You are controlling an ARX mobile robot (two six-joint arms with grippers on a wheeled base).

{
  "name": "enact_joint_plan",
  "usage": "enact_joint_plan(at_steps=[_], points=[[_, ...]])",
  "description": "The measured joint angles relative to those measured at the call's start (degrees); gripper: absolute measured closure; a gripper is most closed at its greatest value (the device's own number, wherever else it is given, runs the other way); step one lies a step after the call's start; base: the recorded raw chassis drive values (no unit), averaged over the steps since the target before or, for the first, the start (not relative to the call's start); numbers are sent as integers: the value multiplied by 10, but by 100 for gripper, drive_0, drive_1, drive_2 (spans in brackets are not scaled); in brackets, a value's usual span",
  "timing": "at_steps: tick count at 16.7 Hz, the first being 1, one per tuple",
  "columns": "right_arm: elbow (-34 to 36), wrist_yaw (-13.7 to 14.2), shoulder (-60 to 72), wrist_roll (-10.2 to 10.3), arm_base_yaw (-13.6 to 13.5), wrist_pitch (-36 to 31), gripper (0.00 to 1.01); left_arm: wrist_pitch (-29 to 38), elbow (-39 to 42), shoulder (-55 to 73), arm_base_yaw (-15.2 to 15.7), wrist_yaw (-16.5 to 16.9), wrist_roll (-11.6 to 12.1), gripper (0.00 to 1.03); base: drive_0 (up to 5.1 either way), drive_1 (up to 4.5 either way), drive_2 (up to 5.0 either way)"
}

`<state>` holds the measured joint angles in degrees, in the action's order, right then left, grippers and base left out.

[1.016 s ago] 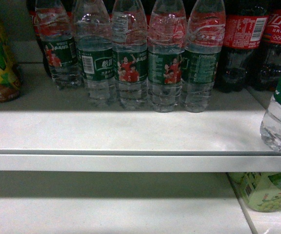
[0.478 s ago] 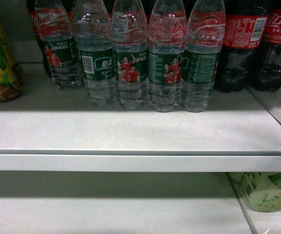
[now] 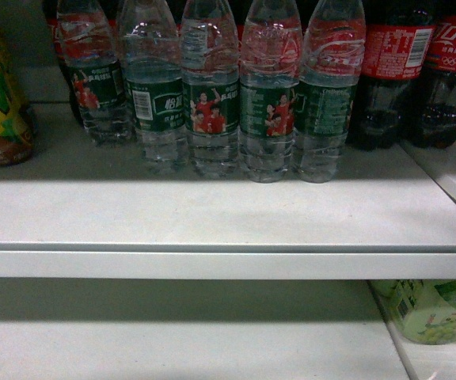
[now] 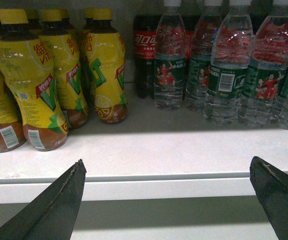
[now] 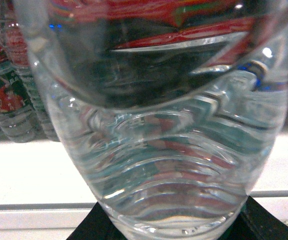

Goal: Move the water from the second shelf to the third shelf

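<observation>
I'm facing a white metal shelving unit. The upper shelf board (image 3: 212, 214) runs across my head view, with a rounded front lip (image 3: 212, 264) catching the light. A band of shadow lies along the back of that board, and the front half is brightly lit from above. Below it I see the next shelf board (image 3: 172, 348), dim at the rear and paler toward me. A raised white divider edge (image 3: 450, 178) slants along the right side. The back panel (image 3: 34, 83) behind the stock looks grey-white.
</observation>
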<state>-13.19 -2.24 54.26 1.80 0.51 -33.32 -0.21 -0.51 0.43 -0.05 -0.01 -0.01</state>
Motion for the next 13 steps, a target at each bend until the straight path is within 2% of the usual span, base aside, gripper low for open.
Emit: enact_joint_plan(at_steps=[7, 8, 9, 10, 13], points=[[1, -19, -39, 2, 14, 25, 61, 0, 0, 0, 0, 0, 0, 5, 0, 0, 0], [4, -47, -72, 15, 23, 49, 61, 0, 0, 0, 0, 0, 0, 5, 0, 0, 0], [4, -65, -110, 36, 25, 75, 61, 0, 0, 0, 0, 0, 0, 5, 0, 0, 0], [4, -59, -127, 42, 6, 87, 61, 0, 0, 0, 0, 0, 0, 5, 0, 0, 0], [4, -47, -132, 44, 6, 85, 61, 0, 0, 0, 0, 0, 0, 5, 0, 0, 0]])
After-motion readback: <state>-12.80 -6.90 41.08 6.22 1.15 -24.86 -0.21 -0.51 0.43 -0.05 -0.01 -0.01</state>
